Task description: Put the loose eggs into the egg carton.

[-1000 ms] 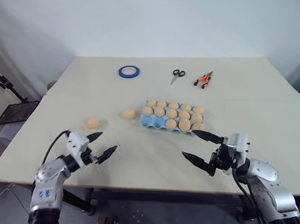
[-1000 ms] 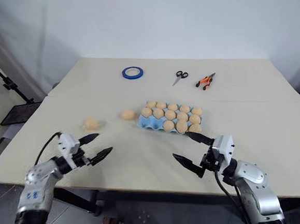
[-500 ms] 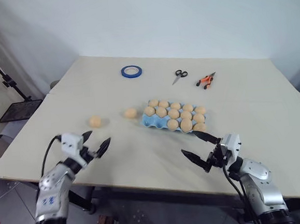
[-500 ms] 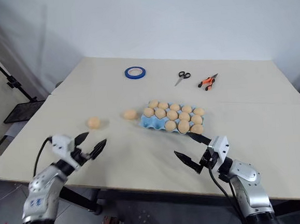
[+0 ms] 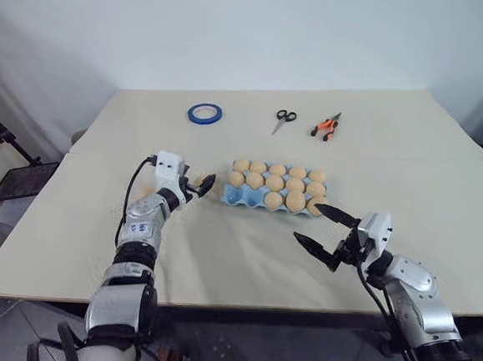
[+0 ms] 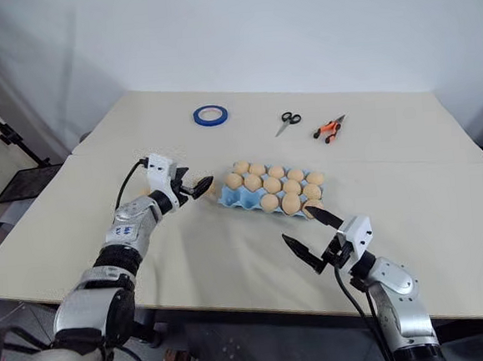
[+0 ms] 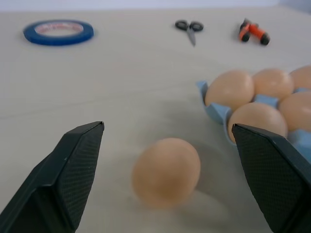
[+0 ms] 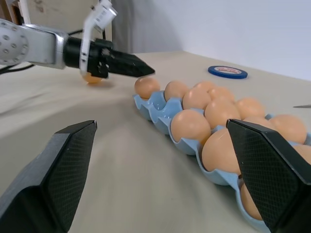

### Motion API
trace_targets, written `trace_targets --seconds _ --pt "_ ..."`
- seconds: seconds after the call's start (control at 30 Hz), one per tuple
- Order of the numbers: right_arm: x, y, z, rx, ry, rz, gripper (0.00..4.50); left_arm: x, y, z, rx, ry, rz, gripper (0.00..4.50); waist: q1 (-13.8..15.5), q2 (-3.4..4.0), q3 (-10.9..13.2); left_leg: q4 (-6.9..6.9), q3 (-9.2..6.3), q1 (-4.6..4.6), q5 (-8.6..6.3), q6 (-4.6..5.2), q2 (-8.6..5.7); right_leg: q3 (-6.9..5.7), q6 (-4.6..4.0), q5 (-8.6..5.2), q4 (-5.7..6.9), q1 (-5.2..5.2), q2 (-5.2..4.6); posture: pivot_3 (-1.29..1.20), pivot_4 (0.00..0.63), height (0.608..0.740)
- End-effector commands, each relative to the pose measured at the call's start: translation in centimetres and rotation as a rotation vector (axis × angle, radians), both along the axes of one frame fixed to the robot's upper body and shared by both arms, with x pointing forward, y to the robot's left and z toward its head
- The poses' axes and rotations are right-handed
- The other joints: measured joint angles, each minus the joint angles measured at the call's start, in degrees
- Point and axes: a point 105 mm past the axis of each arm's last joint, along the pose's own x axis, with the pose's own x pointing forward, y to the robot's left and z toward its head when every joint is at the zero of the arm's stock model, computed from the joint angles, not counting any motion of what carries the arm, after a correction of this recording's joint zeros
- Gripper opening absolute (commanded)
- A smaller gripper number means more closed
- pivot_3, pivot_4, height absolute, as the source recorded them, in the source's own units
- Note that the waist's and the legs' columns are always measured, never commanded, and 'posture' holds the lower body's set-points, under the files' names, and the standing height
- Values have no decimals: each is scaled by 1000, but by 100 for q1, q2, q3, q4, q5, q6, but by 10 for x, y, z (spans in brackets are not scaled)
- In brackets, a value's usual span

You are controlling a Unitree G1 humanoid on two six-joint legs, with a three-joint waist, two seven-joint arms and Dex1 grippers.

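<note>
Since a second ago, the left claw [image 5: 193, 187] has moved away from the near edge of the table [image 5: 231, 256] and over toward the blue egg carton [image 5: 251, 198]; the right claw [image 5: 322, 228] has stayed about where it was; now the left claw has its two black fingers [image 7: 73, 165] wide apart and holds nothing; one loose egg [image 7: 166, 172] sits on the table between those fingers, not touching them; in the right wrist view a second loose egg [image 8: 92, 77] peeks out from behind that claw; just past the first egg is the near end of the egg carton, and tan eggs [image 5: 275, 182] fill most of its cups; the right claw is wide open too and holds nothing; it hangs over the table near the carton's other end, on the robot's side; far back on the table lie a blue tape ring [image 5: 205, 113], a pair of black scissors [image 5: 284, 119] and a small orange and black tool [image 5: 325, 127], all well apart from the carton.
</note>
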Motion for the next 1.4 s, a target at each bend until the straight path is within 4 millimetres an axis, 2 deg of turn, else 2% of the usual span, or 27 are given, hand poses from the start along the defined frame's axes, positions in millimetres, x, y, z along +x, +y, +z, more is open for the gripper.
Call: trace_targets --seconds 0.03,0.17,0.27,0.47,0.57,0.7,0.87,1.0,1.13,1.27,1.4 --pt "-6 -1 13 10 -46 -13 4500 5 -2 -1 24 22 37 4485 -3 0 0 -1 2 0 0 -1 2 2 0 -1 0 -2 0 0 150 740" --pt "-11 -3 15 16 -50 -38 4500 7 -5 -12 53 79 77 4485 2 -2 1 1 8 0 -1 -3 1 6 0 -3 1 -4 -1 0 150 740" --pt "-14 -6 16 21 -50 -51 4500 8 -6 -13 49 85 91 3894 8 -2 1 6 8 -1 -2 -3 1 6 0 -2 5 -3 -4 0 150 740" --pt "-17 -7 15 20 -43 -66 4500 9 -5 -12 32 81 105 2050 12 -2 1 10 5 0 -2 -2 0 2 0 -2 15 -2 -4 0 150 740" --pt "-17 -6 15 22 -41 -62 4500 7 -1 -17 39 81 104 1580 11 -2 1 10 5 0 -2 -3 0 1 0 -2 14 -2 -4 0 150 740" --pt "-16 -4 16 23 -39 -52 4500 3 6 -13 13 23 74 1482 6 -2 1 10 6 0 -2 -3 0 2 0 -2 14 -2 -3 0 150 740" --pt "-15 -1 15 27 -28 -35 4500 -11 10 6 -32 -163 -56 1482 7 -2 1 8 8 0 -2 -4 3 1 0 -2 15 -3 0 0 150 740" --pt "-15 3 14 28 -19 -19 4500 -31 -16 21 -15 -276 -308 1482 33 -3 1 9 9 0 -1 -4 2 -3 0 -2 15 -1 -1 0 150 740" --pt "-14 3 16 23 -22 -11 4500 -45 -53 26 0 -267 -528 1482 95 -2 1 13 8 0 -1 -2 -7 -5 0 -2 15 5 1 0 150 740" --pt "-13 1 18 18 -29 -23 4500 -45 -70 17 39 -198 -575 1482 112 -3 1 29 6 0 -6 6 -6 -1 1 -1 18 8 -1 0 150 740" --pt "-14 1 19 21 -37 -30 4500 -40 -76 4 71 -116 -547 1482 84 -2 1 32 4 0 -6 5 0 2 0 -2 29 3 2 0 150 740"
